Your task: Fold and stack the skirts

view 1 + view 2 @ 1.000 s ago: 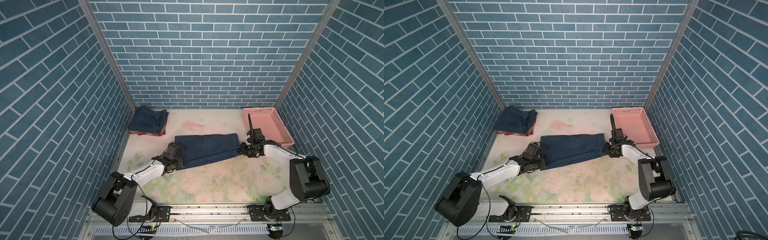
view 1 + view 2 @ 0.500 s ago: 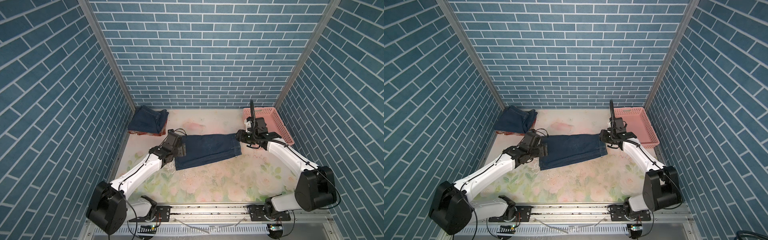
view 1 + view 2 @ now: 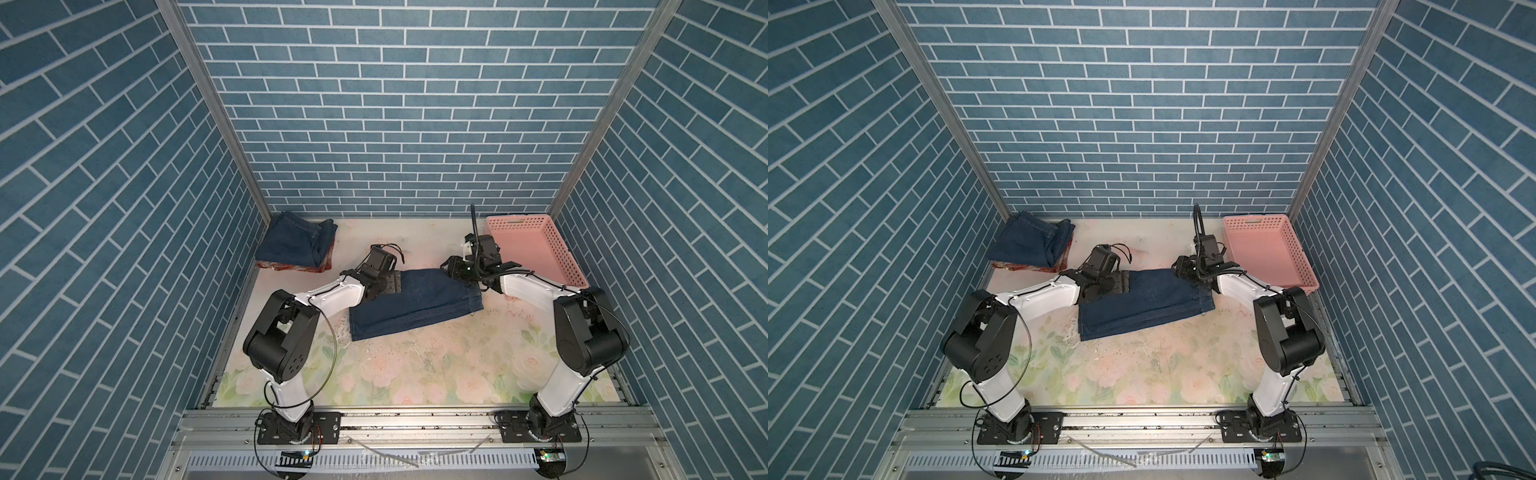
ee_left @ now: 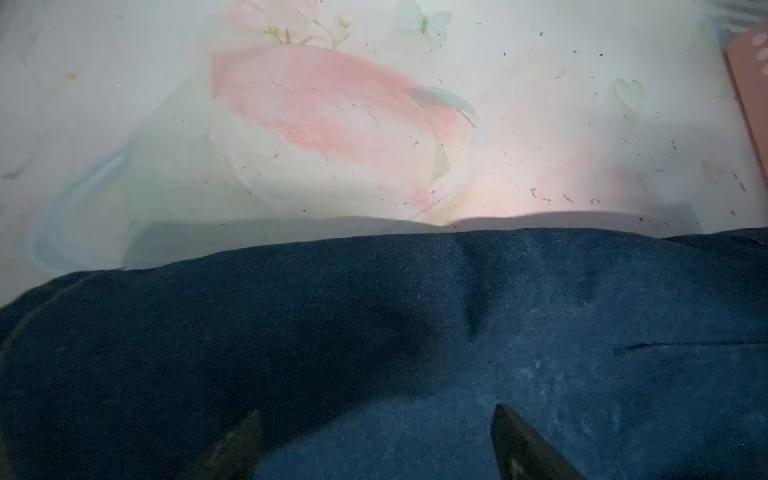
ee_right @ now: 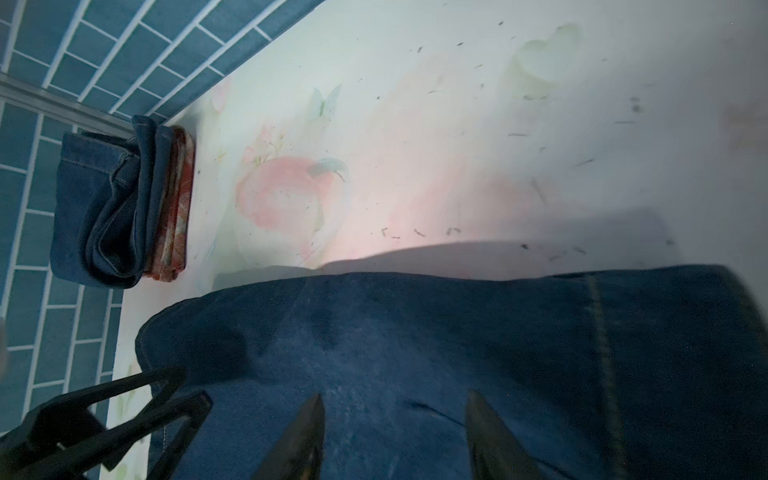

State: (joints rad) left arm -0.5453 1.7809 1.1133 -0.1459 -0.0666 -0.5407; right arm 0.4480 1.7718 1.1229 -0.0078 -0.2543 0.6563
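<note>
Folded denim skirt [image 3: 415, 307] [image 3: 1142, 307], flat on the table [image 3: 415, 374], beside the basket [image 3: 561, 253] on the side toward the left arm. Right gripper [image 3: 451, 270] [image 5: 392, 428] stands over the skirt end nearest the basket, by the lighter stitched hem. Its fingers [image 5: 307, 419] are partly spread with nothing between them. Left gripper [image 3: 390, 284] [image 4: 374, 436] stands over the end farthest from the basket, its jaws wide apart and empty. Whether either gripper's tips touch the cloth cannot be told. Well apart from the basket, in the opposite far corner, a second denim skirt [image 3: 295, 239] [image 5: 104, 208] lies folded on the plaid skirt [image 3: 291, 267] [image 5: 178, 208], whose edge shows beneath it.
</note>
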